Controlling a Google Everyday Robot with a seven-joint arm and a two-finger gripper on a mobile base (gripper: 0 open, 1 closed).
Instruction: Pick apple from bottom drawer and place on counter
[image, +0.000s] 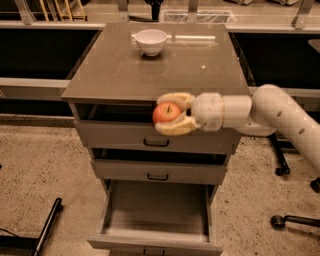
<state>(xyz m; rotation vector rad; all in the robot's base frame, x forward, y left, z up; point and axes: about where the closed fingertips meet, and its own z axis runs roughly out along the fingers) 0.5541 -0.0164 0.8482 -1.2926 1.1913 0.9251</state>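
My gripper (167, 114) is shut on the red-orange apple (166, 113), one pale finger above it and one below. It holds the apple in the air at the front edge of the counter (150, 70), in front of the top drawer. The white arm comes in from the right. The bottom drawer (157, 212) is pulled out, and its bare grey floor holds nothing.
A white bowl (151, 41) stands at the back of the counter. The two shallower drawers (156, 141) with dark handles are slightly ajar. Black chair or stand legs (295, 220) lie on the speckled floor at the right and lower left.
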